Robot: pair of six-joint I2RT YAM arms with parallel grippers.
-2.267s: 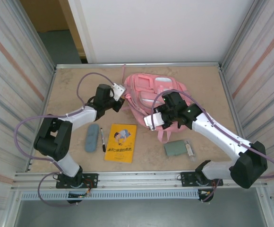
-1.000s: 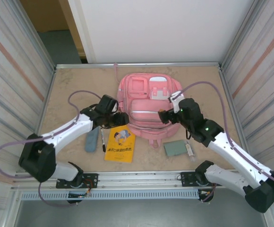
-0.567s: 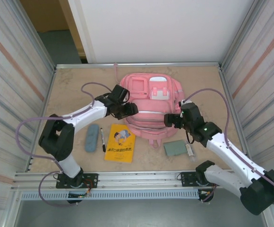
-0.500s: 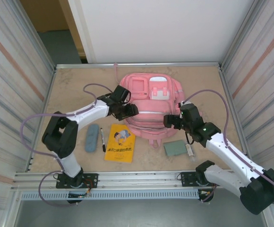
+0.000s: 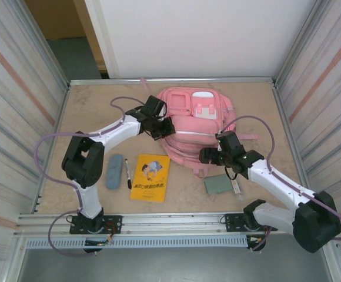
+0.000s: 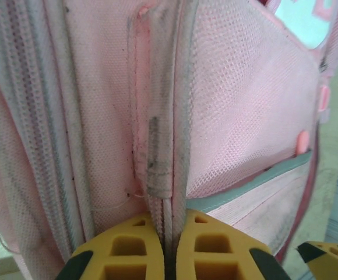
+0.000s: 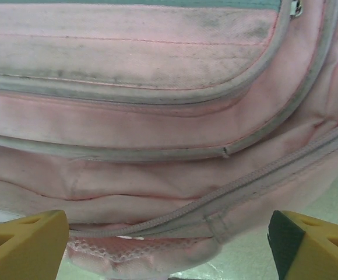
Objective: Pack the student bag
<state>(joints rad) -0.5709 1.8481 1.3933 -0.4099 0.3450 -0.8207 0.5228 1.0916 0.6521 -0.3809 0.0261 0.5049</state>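
**Reader:** Since half a second ago the bag [image 5: 197, 126] has slid toward the right edge of the table [image 5: 88, 111]. With it, the left gripper [image 5: 164, 127] has moved toward the far edge and the right gripper [image 5: 208, 155] toward the near edge. Where does the bag lie?

**Legend:** Far middle of the table, front pockets up. Its long axis runs from far edge to near edge, leaning slightly. The end with the white patches points at the far edge, and the end with the loop [image 5: 201, 171] points at the near edge. One strap [image 5: 250, 137] sticks out toward the right edge.

**Reader:** Left gripper?

**Legend:** At the bag's left side. In the left wrist view, the pads [image 6: 128, 251] are pressed together, pinching a grey strip [image 6: 160, 146] of the bag between them.

**Reader:** Right gripper?

**Legend:** At the bag's near end. In the right wrist view, the fingers [image 7: 23, 239] are spread wide with the bag's lower seam between and beyond them. Whether they touch it cannot be told.

**Reader:** Other items?

**Legend:** Blue case [image 5: 114, 171], pen [image 5: 127, 173] and book [image 5: 150, 178] lie side by side left of centre, toward the near edge. A green pouch [image 5: 219, 184] lies toward the near right, close to the bag's near end.
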